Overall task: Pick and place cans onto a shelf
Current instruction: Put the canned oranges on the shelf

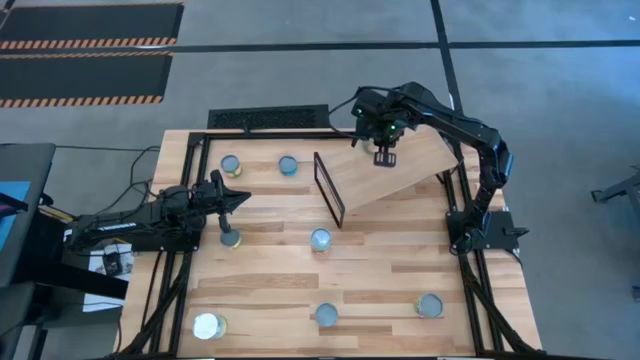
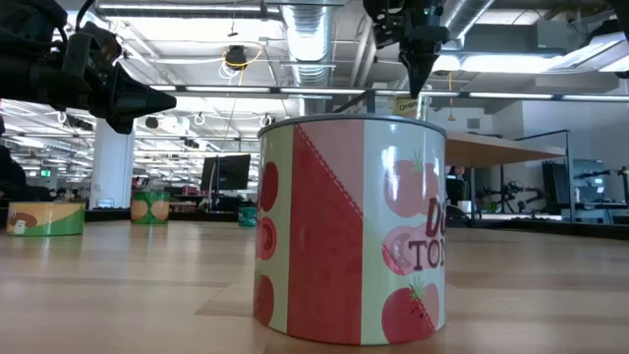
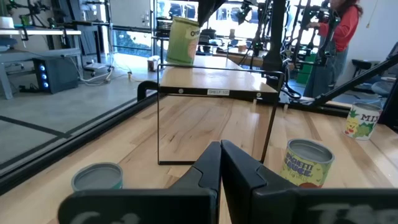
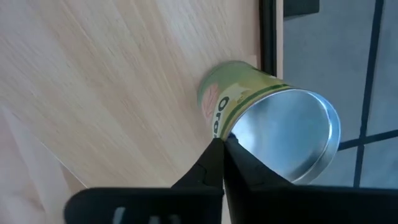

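The shelf (image 1: 400, 170) is a slanted light-wood board at the table's far right, with a thin black frame (image 1: 329, 188) at its left end. A green-labelled can (image 4: 239, 99) with a silvery top stands near the board's far edge, also seen as the green can (image 3: 183, 40). My right gripper (image 4: 224, 142) points down from above it, fingers together at its top rim. My left gripper (image 1: 243, 197) hovers shut and level over the table's left side, holding nothing. Several other cans stand on the tabletop, such as a can (image 1: 320, 239) and a white-topped can (image 1: 208, 326). My right gripper has the green can's top rim (image 4: 229, 134) at its fingertips, at the rim's near side. One finger (image 4: 211, 155) is on the label side and the other over the silvery top. It comes from above, pointing steeply down. The can's base meets the shelf board.
Two cans (image 1: 231, 165) (image 1: 288, 165) stand at the far left, and one can (image 1: 230, 238) just below my left gripper. Three cans (image 1: 326, 315) (image 1: 429, 305) stand near the front edge. A red tomato can (image 2: 349, 231) fills the low view. A person (image 3: 339, 31) stands beyond the table.
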Robot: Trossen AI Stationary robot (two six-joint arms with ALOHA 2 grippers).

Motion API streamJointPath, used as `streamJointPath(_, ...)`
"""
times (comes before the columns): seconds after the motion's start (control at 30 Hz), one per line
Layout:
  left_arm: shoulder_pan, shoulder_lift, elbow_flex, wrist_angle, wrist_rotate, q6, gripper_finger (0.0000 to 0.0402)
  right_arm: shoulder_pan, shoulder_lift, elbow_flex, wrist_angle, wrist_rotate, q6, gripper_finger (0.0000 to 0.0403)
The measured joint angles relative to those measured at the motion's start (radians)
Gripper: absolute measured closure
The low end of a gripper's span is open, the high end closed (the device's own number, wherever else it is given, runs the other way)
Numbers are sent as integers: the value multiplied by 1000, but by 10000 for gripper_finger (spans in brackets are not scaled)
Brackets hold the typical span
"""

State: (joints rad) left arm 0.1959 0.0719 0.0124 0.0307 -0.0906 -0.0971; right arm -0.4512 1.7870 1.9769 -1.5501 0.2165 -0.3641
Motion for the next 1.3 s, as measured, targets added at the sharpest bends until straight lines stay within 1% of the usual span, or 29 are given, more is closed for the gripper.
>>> streamJointPath(0.2, 0, 0, 0, 0, 0, 0, 401, 7, 1, -1, 7, 22, 4, 351)
streamJointPath(0.4, 0, 0, 0, 0, 0, 0, 401, 6, 1, -1, 36, 22, 7, 339)
streamJointPath(0.7, 0, 0, 0, 0, 0, 0, 401, 7, 1, -1, 59, 21, 12, 337)
streamJointPath(0.9, 0, 0, 0, 0, 0, 0, 401, 7, 1, -2, 68, -5, 15, 337)
streamJointPath(1.3, 0, 0, 0, 0, 0, 0, 401, 7, 1, -2, 70, -6, 15, 337)
